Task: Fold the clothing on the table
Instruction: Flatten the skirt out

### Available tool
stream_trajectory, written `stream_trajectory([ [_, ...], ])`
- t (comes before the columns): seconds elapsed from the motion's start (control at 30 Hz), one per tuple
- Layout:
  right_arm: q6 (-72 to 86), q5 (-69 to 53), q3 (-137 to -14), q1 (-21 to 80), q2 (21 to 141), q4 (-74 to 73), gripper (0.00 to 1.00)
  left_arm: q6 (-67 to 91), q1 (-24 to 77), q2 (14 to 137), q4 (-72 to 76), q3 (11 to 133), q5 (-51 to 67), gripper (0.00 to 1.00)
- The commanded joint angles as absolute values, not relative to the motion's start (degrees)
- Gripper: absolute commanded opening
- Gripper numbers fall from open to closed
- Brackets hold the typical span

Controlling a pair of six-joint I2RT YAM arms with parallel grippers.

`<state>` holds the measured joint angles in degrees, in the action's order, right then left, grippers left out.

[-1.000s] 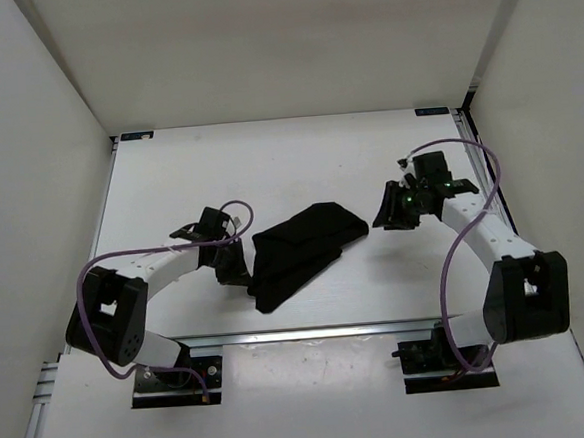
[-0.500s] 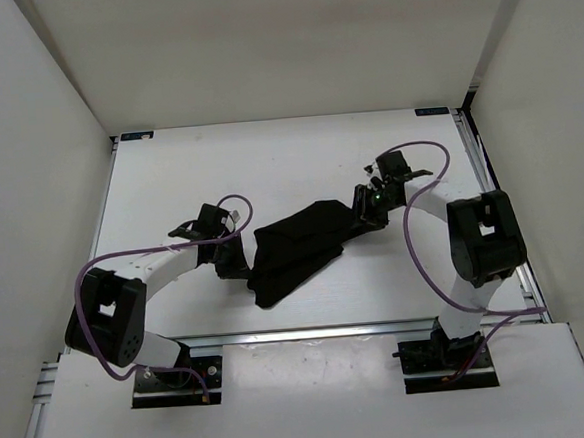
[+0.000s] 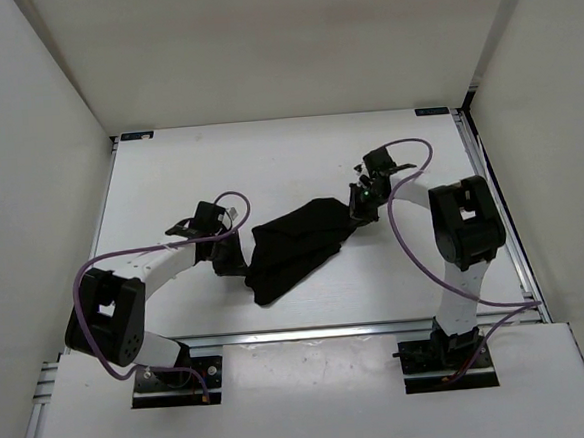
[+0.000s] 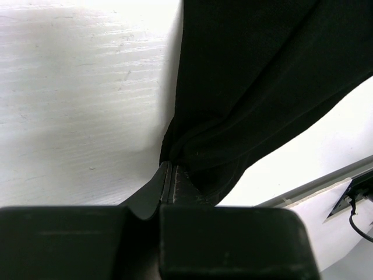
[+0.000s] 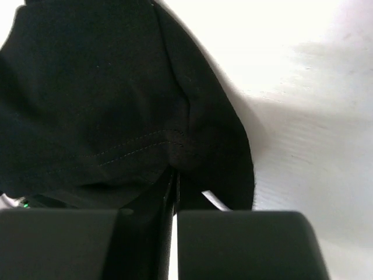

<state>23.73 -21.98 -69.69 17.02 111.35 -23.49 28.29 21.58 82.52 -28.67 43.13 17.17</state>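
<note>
Lying on the middle of the table (image 3: 268, 165), the clothing (image 3: 299, 247) is forming a bunched black band that is running diagonally, with its lower end toward the near left and its upper end toward the far right. In the top view its folds are piling on each other, and the near-left part is looking broader than the far-right tip.

The left gripper (image 4: 168, 175) is pinching the garment's left edge. In the left wrist view the jaws are pressing together on a gathered ridge of black fabric, and the cloth is fanning away from them over the white surface. The right gripper (image 5: 174, 178) is clamping the opposite, far-right corner. In the right wrist view its jaws are closing on a puckered bit of hem, with a line of stitching running across the fabric just above the pinch.

Both arms are reaching inward from their bases at the near edge, the left one lying low and bent, the right one standing taller with its elbow raised. A purple cable (image 3: 85, 274) is looping along the left arm, and another purple cable (image 3: 394, 227) is trailing along the right. A metal rail (image 3: 320, 330) is bordering the table's near side, and plain white walls (image 3: 260, 51) are enclosing the space.
</note>
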Motion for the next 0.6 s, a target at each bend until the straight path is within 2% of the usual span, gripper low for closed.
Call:
stream_trajectory([
  [0.0,22.2,-17.5,-75.0,18.7,105.1,-26.5,0.00,27.2,21.6,81.9,-27.9,45.0,17.7,0.00],
  [0.1,18.6,-16.1,-84.0,21.8,103.6,-26.3,0.00,27.0,21.7,82.3,-28.6,45.1,17.7,0.00],
  [0.2,17.7,-21.8,-96.6,23.8,108.7,-18.8,0.01,26.7,21.4,82.8,-29.0,45.3,17.4,0.00],
  [0.27,22.5,-30.0,-98.1,23.6,113.1,-7.8,0.19,26.2,21.4,83.1,-30.1,45.4,17.2,0.00],
  [0.33,27.9,-34.4,-97.9,22.6,117.4,2.3,0.25,26.0,22.1,83.5,-31.1,46.0,17.2,0.00],
  [0.4,29.7,-35.8,-99.1,21.9,117.4,2.8,0.33,25.1,22.5,83.5,-32.6,46.5,17.1,0.00],
  [0.43,27.4,-34.5,-98.4,22.1,115.5,1.2,0.56,25.3,22.4,83.4,-33.0,46.4,16.0,0.00],
  [0.47,24.2,-31.3,-95.7,22.2,114.1,0.1,0.91,25.4,22.4,82.8,-32.8,46.1,15.8,0.00],
  [0.5,21.0,-29.2,-92.6,22.8,110.3,-1.8,0.99,25.1,21.8,82.7,-32.6,45.5,15.9,0.00],
  [0.57,16.0,-23.5,-87.7,23.6,106.0,-5.6,0.99,25.6,21.1,82.0,-32.1,44.9,16.3,0.00],
])
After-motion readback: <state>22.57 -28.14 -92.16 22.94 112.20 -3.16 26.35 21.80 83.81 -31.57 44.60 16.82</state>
